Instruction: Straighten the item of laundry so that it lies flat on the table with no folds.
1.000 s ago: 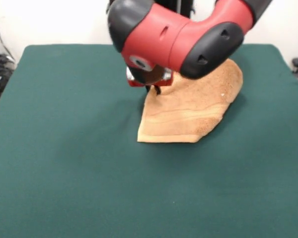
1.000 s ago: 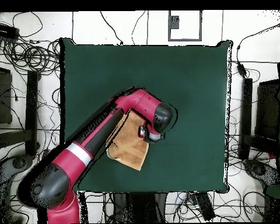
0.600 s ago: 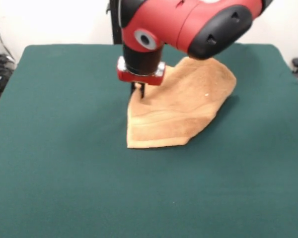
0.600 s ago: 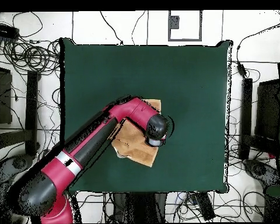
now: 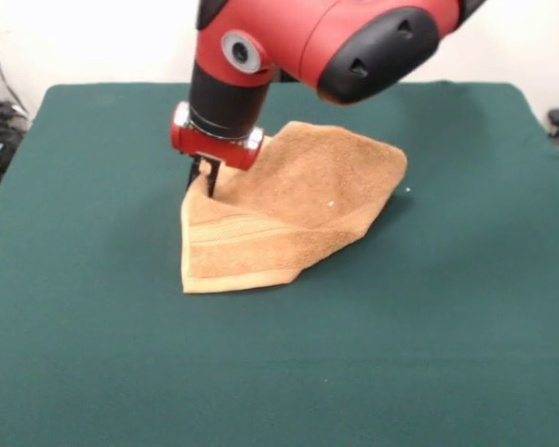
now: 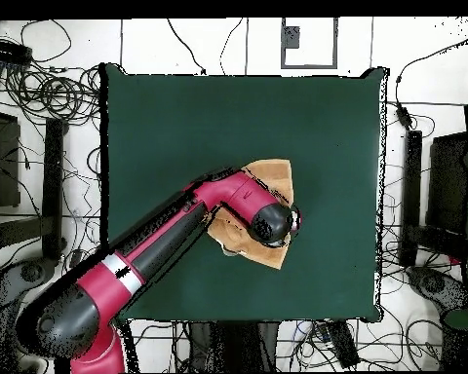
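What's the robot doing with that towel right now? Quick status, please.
End effector shut on towel at one edge. Towel on table, still folded over itself, not flat. Nothing else in the way.

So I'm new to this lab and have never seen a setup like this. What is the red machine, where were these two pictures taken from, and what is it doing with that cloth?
The red and black machine is a robot arm with a gripper at its end. One picture comes from a camera across the table, facing the robot; the other looks straight down from above, with the robot's base at the bottom. The dark green surface is a table. On it lies one thing, an orange-tan towel, still folded over and rumpled rather than flat. In the front view the gripper's tips press down at the towel's edge, which rises toward them, so it seems to be pinching the cloth. In the overhead view the arm hides that spot.
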